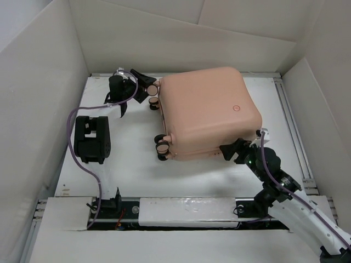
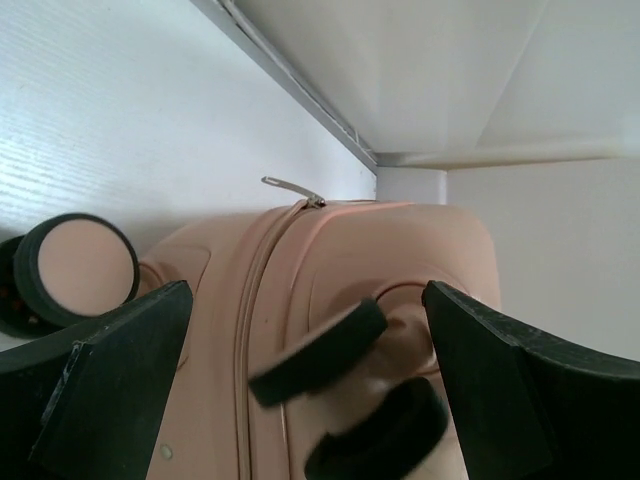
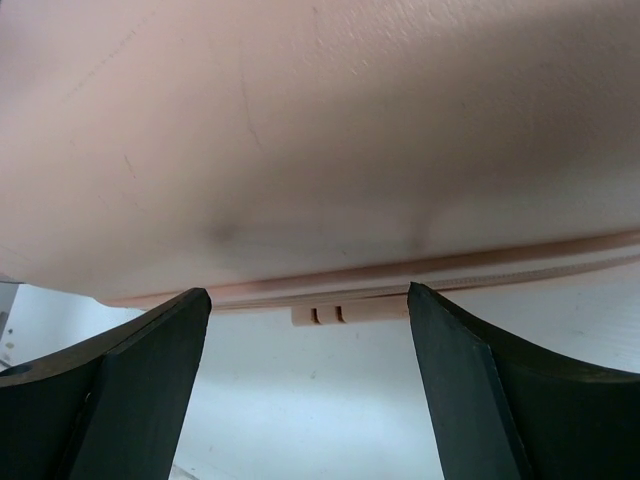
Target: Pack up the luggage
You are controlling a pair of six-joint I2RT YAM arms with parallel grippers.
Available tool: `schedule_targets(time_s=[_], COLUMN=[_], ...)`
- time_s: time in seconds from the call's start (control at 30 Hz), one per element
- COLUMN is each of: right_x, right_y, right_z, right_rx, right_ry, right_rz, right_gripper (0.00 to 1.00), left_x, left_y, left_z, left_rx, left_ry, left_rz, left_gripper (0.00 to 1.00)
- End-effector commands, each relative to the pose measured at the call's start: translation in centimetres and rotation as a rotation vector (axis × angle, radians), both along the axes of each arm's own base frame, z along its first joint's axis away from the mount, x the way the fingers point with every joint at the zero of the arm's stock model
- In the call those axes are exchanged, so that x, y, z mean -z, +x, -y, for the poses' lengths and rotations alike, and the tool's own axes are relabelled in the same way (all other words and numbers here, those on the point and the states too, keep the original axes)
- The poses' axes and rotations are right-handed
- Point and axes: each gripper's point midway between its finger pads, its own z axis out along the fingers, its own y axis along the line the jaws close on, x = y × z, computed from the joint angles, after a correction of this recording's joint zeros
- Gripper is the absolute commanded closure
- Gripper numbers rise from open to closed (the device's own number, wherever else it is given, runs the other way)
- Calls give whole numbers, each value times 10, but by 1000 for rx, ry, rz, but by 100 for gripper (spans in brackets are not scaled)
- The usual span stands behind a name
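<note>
The luggage (image 1: 211,109), a peach-pink hard-shell suitcase, lies flat and closed in the middle of the table, its caster wheels (image 1: 162,147) facing left. My left gripper (image 1: 143,89) is open at the far-left corner of the case, its fingers on either side of a wheel. In the left wrist view that black-rimmed wheel (image 2: 320,350) sits between the open jaws, touching neither, and a zipper pull (image 2: 290,188) sticks up from the seam. My right gripper (image 1: 235,149) is open at the case's near edge. The right wrist view shows the shell (image 3: 320,130) above the fingers and a small peach tab (image 3: 335,315) under the seam.
A black part of the left arm sits left of the suitcase, with the left arm's purple cable (image 1: 71,118) looping past it. White walls enclose the table on the left, back and right. A metal rail (image 1: 288,104) runs along the right side.
</note>
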Motion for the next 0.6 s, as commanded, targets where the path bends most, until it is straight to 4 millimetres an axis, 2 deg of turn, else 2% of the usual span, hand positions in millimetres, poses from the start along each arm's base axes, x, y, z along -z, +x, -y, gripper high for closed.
schedule_targets(time_s=[0.0,0.03,0.1,0.13,0.23,0.27,0.33,0.37,0.4,0.43,0.5,0.53,0.57], right_x=[9,14,12,19,26,30,30,30,25,25,20,20,16], right_y=[-3,-3,0,4,11,14,20,20,22,22,25,27,30], right_z=[4,7,4,5,1,2,-1,-4,-4,-4,1,4,8], right_rx=[0,10,13,24,24,30,26,17,13,13,38,48,63], right_ry=[-16,-21,-2,-10,-25,-41,-62,-59,-65,-65,-68,-68,-76], right_rz=[1,-1,12,-1,-23,-31,-40,-40,-26,-26,-6,-6,7], right_gripper=[14,14,17,21,24,26,31,31,31,31,33,34,34], left_x=[-50,-57,-55,-58,-54,-60,-58,-63,-62,-62,-72,-71,-69], left_y=[13,15,18,20,20,18,19,19,21,20,18,14,13], left_z=[9,10,16,17,24,29,30,30,30,32,33,35,34], left_rx=[53,61,68,78,89,97,91,92,91,99,116,128,128], left_ry=[-71,-85,-96,-98,-108,-121,-172,-197,-224,-251,-318,-331,-331], left_rz=[151,178,177,190,184,199,188,227,226,224,250,244,244], left_gripper=[0,0,0,0,0,5,13,22,44,53,77,100,100])
